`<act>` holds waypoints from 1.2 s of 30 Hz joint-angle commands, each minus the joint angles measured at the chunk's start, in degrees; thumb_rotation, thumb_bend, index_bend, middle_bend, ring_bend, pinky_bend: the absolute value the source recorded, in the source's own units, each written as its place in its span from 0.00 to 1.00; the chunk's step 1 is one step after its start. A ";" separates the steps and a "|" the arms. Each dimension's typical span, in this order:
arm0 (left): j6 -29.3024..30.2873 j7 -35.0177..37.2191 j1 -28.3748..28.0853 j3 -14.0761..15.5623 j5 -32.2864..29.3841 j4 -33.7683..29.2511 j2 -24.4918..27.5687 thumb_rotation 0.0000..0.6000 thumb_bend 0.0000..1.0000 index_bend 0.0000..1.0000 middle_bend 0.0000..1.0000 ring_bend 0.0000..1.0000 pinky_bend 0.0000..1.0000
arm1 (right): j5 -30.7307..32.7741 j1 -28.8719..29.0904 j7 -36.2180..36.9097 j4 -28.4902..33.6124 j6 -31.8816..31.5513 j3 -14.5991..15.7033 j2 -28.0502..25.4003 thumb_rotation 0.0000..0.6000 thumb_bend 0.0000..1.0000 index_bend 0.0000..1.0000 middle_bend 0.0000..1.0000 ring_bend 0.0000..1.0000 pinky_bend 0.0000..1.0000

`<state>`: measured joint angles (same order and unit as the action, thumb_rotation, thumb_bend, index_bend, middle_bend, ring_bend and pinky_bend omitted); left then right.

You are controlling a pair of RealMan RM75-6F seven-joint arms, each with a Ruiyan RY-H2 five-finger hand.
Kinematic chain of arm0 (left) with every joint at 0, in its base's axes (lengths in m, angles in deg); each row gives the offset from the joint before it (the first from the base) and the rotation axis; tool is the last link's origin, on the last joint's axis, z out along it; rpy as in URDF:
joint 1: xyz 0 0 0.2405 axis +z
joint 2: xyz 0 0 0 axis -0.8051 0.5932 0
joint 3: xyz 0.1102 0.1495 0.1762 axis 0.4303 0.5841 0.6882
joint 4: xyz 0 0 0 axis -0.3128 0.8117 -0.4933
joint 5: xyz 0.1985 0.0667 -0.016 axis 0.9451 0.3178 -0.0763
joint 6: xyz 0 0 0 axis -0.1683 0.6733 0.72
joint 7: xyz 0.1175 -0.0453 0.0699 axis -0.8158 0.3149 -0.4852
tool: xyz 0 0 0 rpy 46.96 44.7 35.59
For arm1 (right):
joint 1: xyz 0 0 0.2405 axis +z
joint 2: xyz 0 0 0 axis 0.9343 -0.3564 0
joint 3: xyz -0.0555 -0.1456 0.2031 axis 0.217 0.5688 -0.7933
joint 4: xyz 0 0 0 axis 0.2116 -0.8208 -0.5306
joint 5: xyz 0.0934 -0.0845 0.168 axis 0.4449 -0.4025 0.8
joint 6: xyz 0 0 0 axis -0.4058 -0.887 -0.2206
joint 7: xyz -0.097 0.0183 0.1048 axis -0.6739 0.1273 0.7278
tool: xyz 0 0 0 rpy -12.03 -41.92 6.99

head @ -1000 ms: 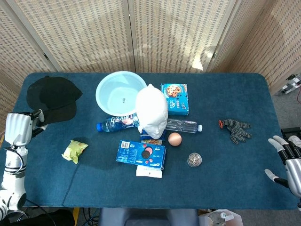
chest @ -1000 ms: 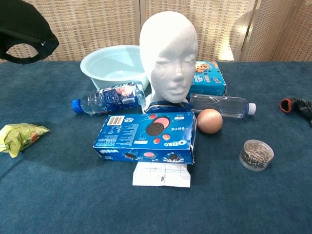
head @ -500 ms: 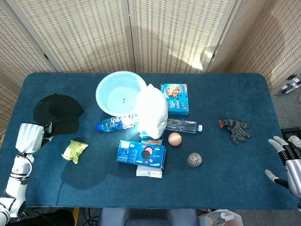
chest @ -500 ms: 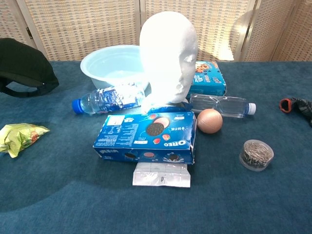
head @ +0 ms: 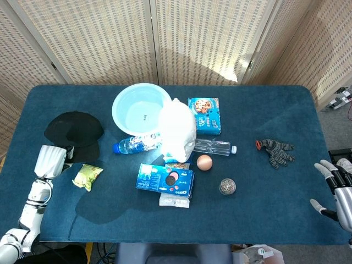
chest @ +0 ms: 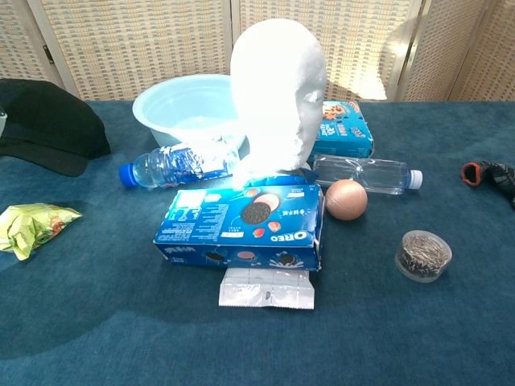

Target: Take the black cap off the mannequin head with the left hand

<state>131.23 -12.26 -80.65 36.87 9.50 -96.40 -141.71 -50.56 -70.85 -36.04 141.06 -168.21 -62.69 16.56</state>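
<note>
The left hand (head: pixel 51 161) sits at the near left edge of the table, seen from the back of its silver shell; its fingertips pinch the brim of the soft black cap (head: pixel 74 129). The cap hangs above the dark blue tablecloth (head: pixel 275 203) just beyond the hand, off the head entirely — in the chest view it shows as a black mound (chest: pixel 48 129) at the far left.

Just to the right of the hand lies a crumpled green snack packet (head: pixel 87 176). Further right, beyond the cap, stands a pale blue plastic basin (head: pixel 141 108), with a clear water bottle with a blue cap (head: pixel 135 145) lying on its side in front of it. The bare white foam mannequin head (head: pixel 177 131) stands next to the bottle, at mid-table. Before the head lies a blue Oreo biscuit box (head: pixel 165 180) with a white sachet (head: pixel 175 199) at its near edge; behind the head is a blue cookie box (head: pixel 204 115).

Well apart, at the near right corner, the right hand (head: pixel 336 190) hangs off the table edge with fingers spread, holding nothing.
</note>
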 commanded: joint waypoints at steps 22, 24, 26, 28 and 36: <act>-10.35 -31.18 3.99 -2.10 -16.71 -44.07 18.42 1.00 0.09 0.00 0.53 0.62 1.00 | 0.08 -0.05 0.98 -0.96 -0.20 -0.08 0.40 1.00 0.07 0.18 0.16 0.15 0.28; -10.77 -32.10 4.43 -1.89 -18.08 -46.11 19.59 1.00 0.08 0.00 0.50 0.58 0.96 | 0.06 -0.03 1.02 -1.02 -0.20 -0.08 0.46 1.00 0.07 0.18 0.16 0.15 0.28; -10.94 -33.33 4.80 -1.57 -19.15 -48.03 20.67 1.00 0.08 0.00 0.45 0.53 0.90 | -0.01 -0.04 1.04 -1.06 -0.27 -0.09 0.52 1.00 0.07 0.18 0.16 0.15 0.28; -10.76 -34.06 5.11 -1.43 -19.91 -49.47 21.27 1.00 0.07 0.00 0.43 0.50 0.87 | -0.01 -0.02 1.01 -1.06 -0.25 -0.09 0.54 1.00 0.07 0.18 0.16 0.15 0.28; -8.22 -34.38 6.76 -1.33 -21.11 -53.86 23.53 1.00 0.06 0.00 0.32 0.40 0.77 | -0.15 -0.14 0.85 -0.87 -0.49 -0.03 0.31 1.00 0.07 0.18 0.16 0.15 0.28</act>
<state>122.38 -47.01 -74.31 35.62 -11.63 -149.72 -118.58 -50.71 -70.99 -35.19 140.19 -168.71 -62.71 16.88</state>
